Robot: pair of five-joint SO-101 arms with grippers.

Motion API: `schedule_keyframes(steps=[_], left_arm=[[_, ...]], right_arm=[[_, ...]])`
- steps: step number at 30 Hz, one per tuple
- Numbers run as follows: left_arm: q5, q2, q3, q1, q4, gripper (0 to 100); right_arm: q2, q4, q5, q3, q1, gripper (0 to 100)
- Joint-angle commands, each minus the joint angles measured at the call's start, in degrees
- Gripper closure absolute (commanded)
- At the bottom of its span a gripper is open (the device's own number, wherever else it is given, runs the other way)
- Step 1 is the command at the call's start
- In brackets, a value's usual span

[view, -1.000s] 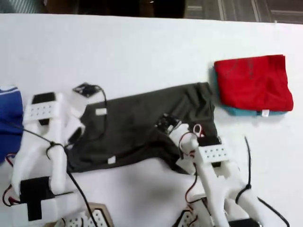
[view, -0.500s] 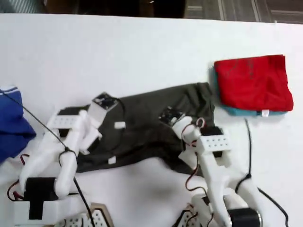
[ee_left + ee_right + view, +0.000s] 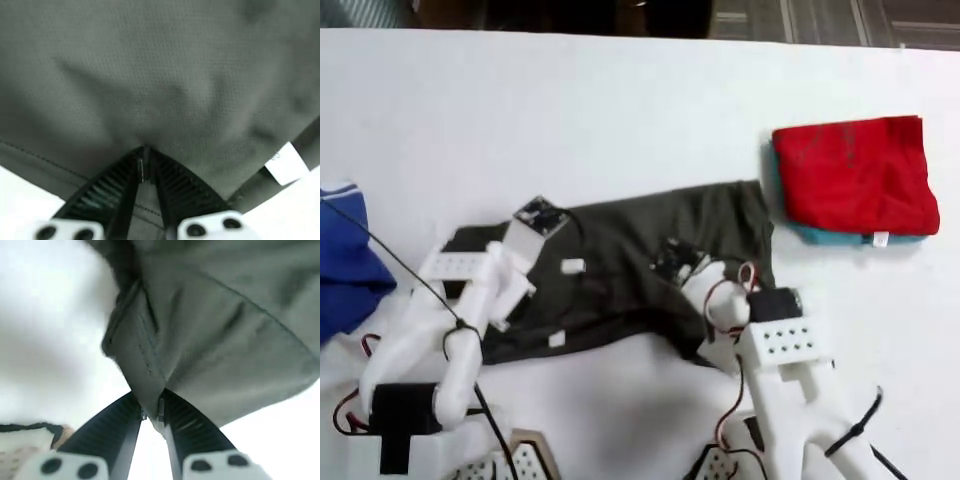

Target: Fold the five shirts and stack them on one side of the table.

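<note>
A dark grey shirt [image 3: 620,260] lies partly folded across the middle of the table. My left gripper [image 3: 516,276] sits on the shirt's left part, shut on a pinch of its fabric [image 3: 165,90]; the close view shows the left gripper [image 3: 145,167] with its jaws together on the cloth. My right gripper [image 3: 704,300] is at the shirt's near right edge, and in its own view the right gripper [image 3: 151,412] is shut on a hanging hemmed fold [image 3: 200,340]. A folded red shirt [image 3: 855,172] lies on a teal one [image 3: 817,236] at the right.
A blue shirt [image 3: 345,265] lies crumpled at the table's left edge beside the left arm. Cables trail from both arms near the front edge. A white tag shows on the dark shirt. The far half of the table [image 3: 620,110] is bare.
The left arm has swung right over the dark shirt. The right arm has drawn back toward the near edge, still holding the shirt's edge.
</note>
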Motion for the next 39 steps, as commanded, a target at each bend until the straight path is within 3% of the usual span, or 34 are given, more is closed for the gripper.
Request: schedule_keyframes(steps=[1,10,20,25,32,34,37,39], left_arm=[[0.4,-0.7,0.2,0.4,-1.4,97],[0.4,-0.7,0.3,0.4,-1.6,97],[0.4,-0.7,0.3,0.4,-1.8,97],[0.4,-0.7,0.4,0.4,-1.8,97],[0.4,-0.7,0.4,0.4,-1.7,97],[0.4,-0.7,0.5,0.4,-1.5,97],[0.4,-0.7,0.5,0.4,-1.0,97],[0.4,-0.6,0.6,0.4,0.3,97]], right_arm=[[0.5,-2.6,0.0,2.2,-0.5,97.1],[3.3,-2.7,0.5,3.2,-0.4,74.0],[3.4,-5.3,8.2,8.2,-0.2,76.1],[3.4,-11.2,8.1,12.0,-0.1,76.1],[3.4,-11.6,8.1,12.2,0.1,76.9],[3.4,-11.6,8.1,12.2,0.1,82.4],[3.4,-11.6,7.9,12.2,0.1,98.1],[3.4,-11.6,7.9,12.2,0.2,96.1]])
